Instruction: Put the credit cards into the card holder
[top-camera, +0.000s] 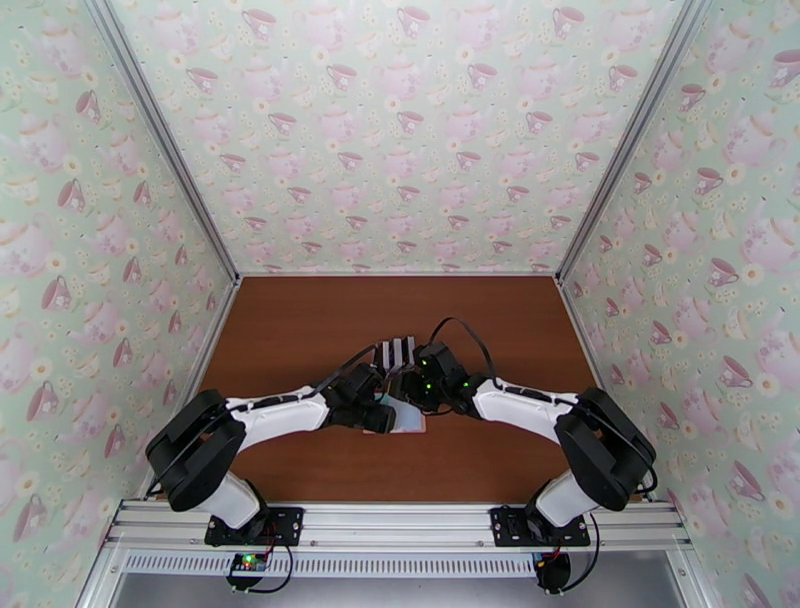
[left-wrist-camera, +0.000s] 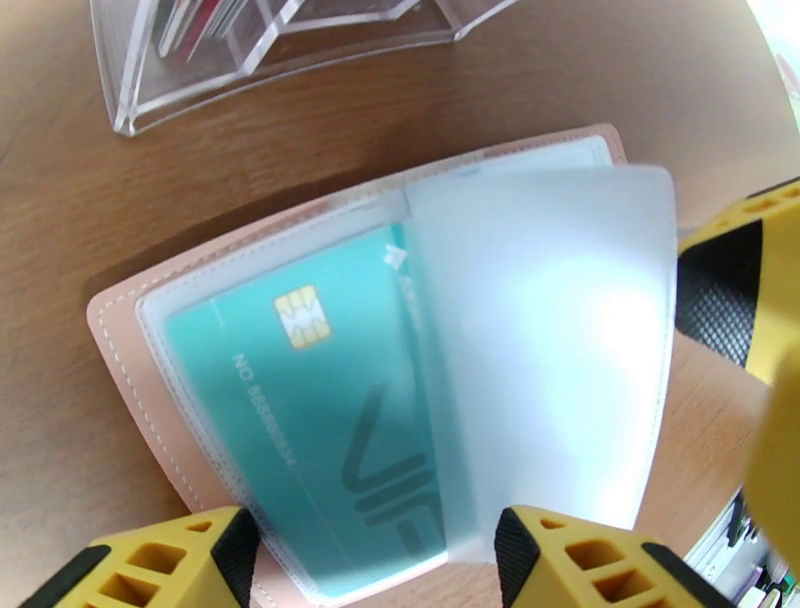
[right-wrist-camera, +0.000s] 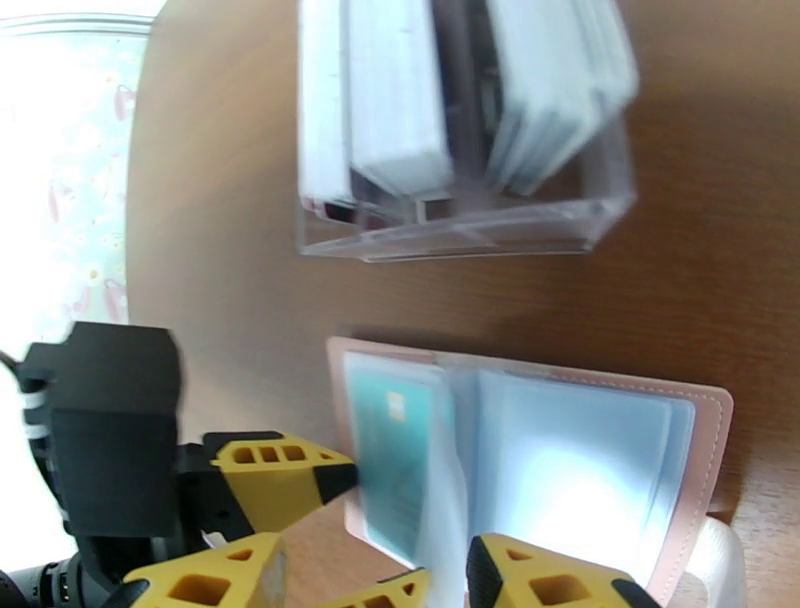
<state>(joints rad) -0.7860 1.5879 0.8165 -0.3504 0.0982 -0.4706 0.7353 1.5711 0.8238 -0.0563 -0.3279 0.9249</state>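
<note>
Mint-green wallpaper (top-camera: 400, 130) printed with pink teacups stands on three sides of the card holder (left-wrist-camera: 118, 330), well apart from it. A brown wood-grain table (top-camera: 300, 330) carries the card holder near its middle.

The left arm (top-camera: 280, 410) and right arm (top-camera: 520, 405), both white and black, reach in from either side and meet above the card holder.

A clear plastic rack (right-wrist-camera: 520, 225) stands just beyond the card holder's far edge, apart from it. Several credit cards (right-wrist-camera: 395, 100) stand on edge in its slots, white, dark and pale blue, blurred in the right wrist view.

The left gripper (left-wrist-camera: 370, 545) sits at the card holder's left edge. Its yellow fingers are spread wide with nothing clamped, and one tip reaches the outer edge of the left-hand sleeve. The right gripper (right-wrist-camera: 450, 578) hangs at the card holder's edge away from the rack, over the fold. Its fingers are spread apart, and a thin sleeve runs down into the wide gap, not pinched.

The card holder lies open and flat, pink cover down, pale sleeves facing up. That frosted sleeve leaf (left-wrist-camera: 540, 350) is lifted off the card holder's right half and stands up, bright with glare.

A teal card (left-wrist-camera: 300, 400) sits inside the card holder's left-hand sleeve, dark lettering along it. Its gold chip (left-wrist-camera: 302, 318) lies at the end nearer the rack.
</note>
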